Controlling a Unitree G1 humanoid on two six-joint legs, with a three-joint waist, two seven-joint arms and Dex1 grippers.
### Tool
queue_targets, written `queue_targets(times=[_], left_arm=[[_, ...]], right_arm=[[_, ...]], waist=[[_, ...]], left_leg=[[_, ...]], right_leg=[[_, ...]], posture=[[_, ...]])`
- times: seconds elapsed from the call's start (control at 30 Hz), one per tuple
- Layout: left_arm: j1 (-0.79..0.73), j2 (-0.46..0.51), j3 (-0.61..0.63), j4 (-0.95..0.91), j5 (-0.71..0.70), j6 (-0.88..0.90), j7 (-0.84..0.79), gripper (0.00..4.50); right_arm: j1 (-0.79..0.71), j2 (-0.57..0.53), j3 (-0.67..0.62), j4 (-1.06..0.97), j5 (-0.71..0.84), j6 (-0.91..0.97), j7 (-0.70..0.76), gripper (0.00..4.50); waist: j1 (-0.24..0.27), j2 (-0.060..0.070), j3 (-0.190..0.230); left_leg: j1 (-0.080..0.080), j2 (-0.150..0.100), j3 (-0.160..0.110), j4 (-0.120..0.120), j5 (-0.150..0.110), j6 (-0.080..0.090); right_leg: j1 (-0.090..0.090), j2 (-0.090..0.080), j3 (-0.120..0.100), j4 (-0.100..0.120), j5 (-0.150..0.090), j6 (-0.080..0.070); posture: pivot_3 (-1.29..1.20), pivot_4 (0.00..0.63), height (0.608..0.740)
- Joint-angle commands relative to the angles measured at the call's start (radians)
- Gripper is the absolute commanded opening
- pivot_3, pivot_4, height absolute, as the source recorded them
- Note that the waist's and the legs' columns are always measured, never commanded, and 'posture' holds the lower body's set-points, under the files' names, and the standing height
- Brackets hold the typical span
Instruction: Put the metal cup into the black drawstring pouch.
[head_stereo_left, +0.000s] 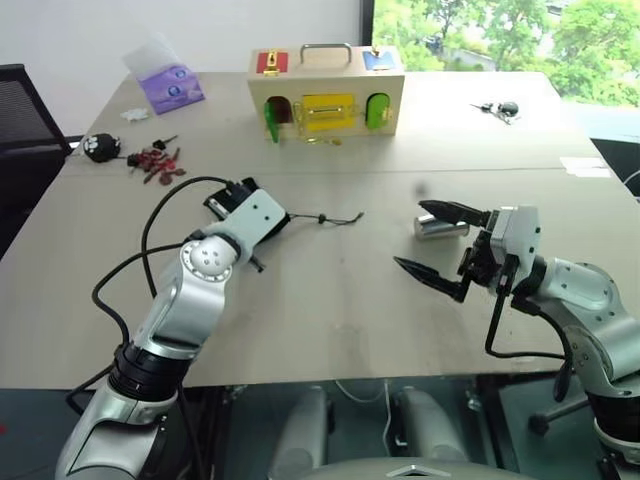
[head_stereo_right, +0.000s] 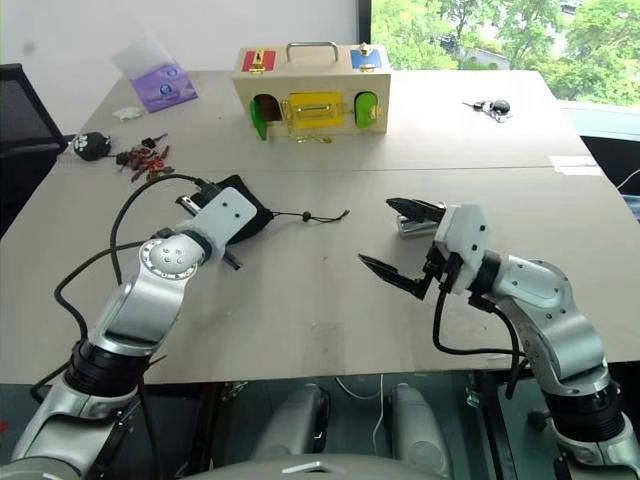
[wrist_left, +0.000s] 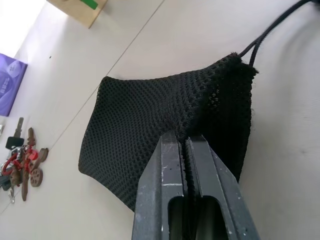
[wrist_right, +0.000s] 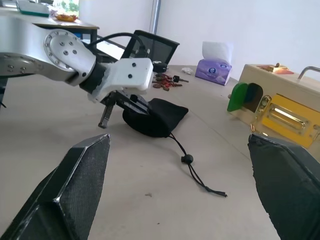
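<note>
The left claw (wrist_left: 186, 150) was closed on the pouch (wrist_left: 165, 130), left of centre on the desk (head_stereo_left: 330, 300), probably to hold it ready. The right claw (head_stereo_left: 440, 240) stood wide open beside the cup (head_stereo_left: 440, 228), centre right, not gripping it.

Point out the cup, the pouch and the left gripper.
cup (head_stereo_left: 441, 229), left eye view, its shiny side.
pouch (wrist_left: 150, 115), left wrist view, mid mesh.
left gripper (wrist_left: 186, 145), left wrist view, fingertips shut on pouch.

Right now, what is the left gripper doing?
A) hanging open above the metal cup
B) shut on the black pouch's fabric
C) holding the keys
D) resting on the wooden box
B: in the left wrist view the left gripper has its fingers pressed together, pinching the black drawstring pouch.
</note>
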Motion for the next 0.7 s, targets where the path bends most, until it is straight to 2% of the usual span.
queue_targets(times=[0.03,0.17,0.2,0.37,0.43,0.5,0.7], left_arm=[[-0.003,-0.005,0.035,-0.054,-0.004,-0.020,-0.006,0.02],[-0.015,-0.046,0.107,-0.082,-0.102,0.030,-0.065,0.02],[-0.025,-0.070,0.148,-0.094,-0.163,0.080,-0.100,0.02],[-0.082,-0.144,0.292,-0.107,-0.359,0.281,-0.185,0.02],[-0.118,-0.178,0.349,-0.099,-0.422,0.374,-0.189,0.02],[-0.141,-0.202,0.393,-0.089,-0.470,0.436,-0.185,0.02],[-0.151,-0.211,0.439,-0.067,-0.549,0.508,-0.160,0.02]], right_arm=[[-0.004,0.000,-0.036,-0.031,0.018,-0.016,-0.002,4.50],[0.011,-0.012,-0.062,0.018,-0.017,-0.012,-0.031,4.50],[0.011,-0.014,-0.089,0.034,-0.019,-0.001,-0.055,4.50],[-0.010,-0.098,-0.167,0.082,0.024,0.170,-0.091,4.50],[-0.041,-0.150,-0.163,0.123,-0.028,0.244,-0.131,4.50],[-0.086,-0.188,-0.145,0.195,-0.028,0.307,-0.109,4.50],[-0.200,-0.203,-0.094,0.395,-0.066,0.336,-0.052,4.50]], waist=[[0.000,0.000,0.000],[0.001,0.000,0.000],[0.001,0.000,0.000],[0.001,0.000,0.000],[-0.001,0.000,0.000],[-0.004,0.000,0.000],[-0.007,0.000,0.000]], left_leg=[[0.000,0.000,0.000,0.000,0.000,0.000],[0.000,0.000,0.000,0.000,0.000,0.000],[0.000,0.000,0.000,0.000,0.000,0.000],[0.000,0.000,0.001,0.001,0.000,0.000],[0.000,0.000,0.001,0.001,0.000,0.000],[0.000,-0.001,0.001,0.001,0.000,0.000],[0.000,0.000,0.003,0.001,0.000,0.000]], right_leg=[[0.000,0.000,0.000,0.000,0.000,0.000],[0.000,0.000,0.000,0.000,0.000,0.000],[0.000,0.000,0.000,0.000,0.000,0.000],[0.000,0.000,-0.001,0.000,0.000,0.000],[0.000,0.000,-0.001,0.000,0.000,0.000],[0.000,0.000,0.000,0.001,0.000,0.000],[0.000,0.001,0.000,0.001,0.000,0.000]], posture=[[0.00,0.150,0.740],[0.00,0.150,0.740],[0.00,0.150,0.740],[0.00,0.150,0.740],[0.00,0.150,0.740],[0.00,0.150,0.740],[0.00,0.150,0.740]])
